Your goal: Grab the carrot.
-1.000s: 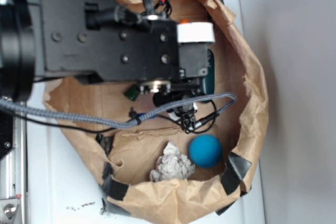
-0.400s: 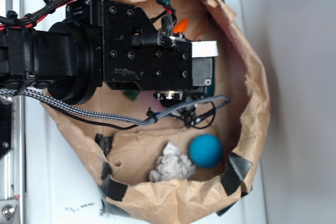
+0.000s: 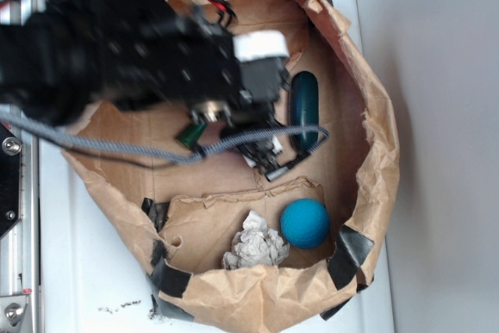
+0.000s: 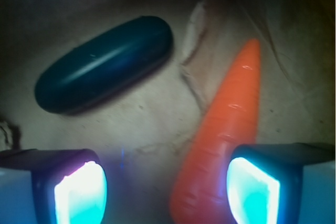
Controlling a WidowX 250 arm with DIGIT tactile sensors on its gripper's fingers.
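In the wrist view the orange carrot (image 4: 231, 119) lies on the brown paper floor, its tip pointing up and away. Its thick end runs down between my fingers, close against the right fingertip (image 4: 252, 190). My gripper (image 4: 165, 192) is open, low over the floor, with the left fingertip (image 4: 79, 192) well clear of the carrot. The dark-green capsule (image 4: 105, 64) lies apart at upper left; it also shows in the exterior view (image 3: 304, 111). There the blurred black arm (image 3: 156, 60) covers the carrot and the fingers.
Everything sits inside a crumpled brown paper bag (image 3: 374, 154) with raised walls all round. A blue ball (image 3: 304, 224) and a crumpled white paper wad (image 3: 256, 243) lie in the near part. A grey braided cable (image 3: 195, 154) hangs from the arm.
The arm has shifted left and up and is now blurred. The dark-green capsule, covered before, now shows. The orange carrot tip seen above the arm is now hidden.
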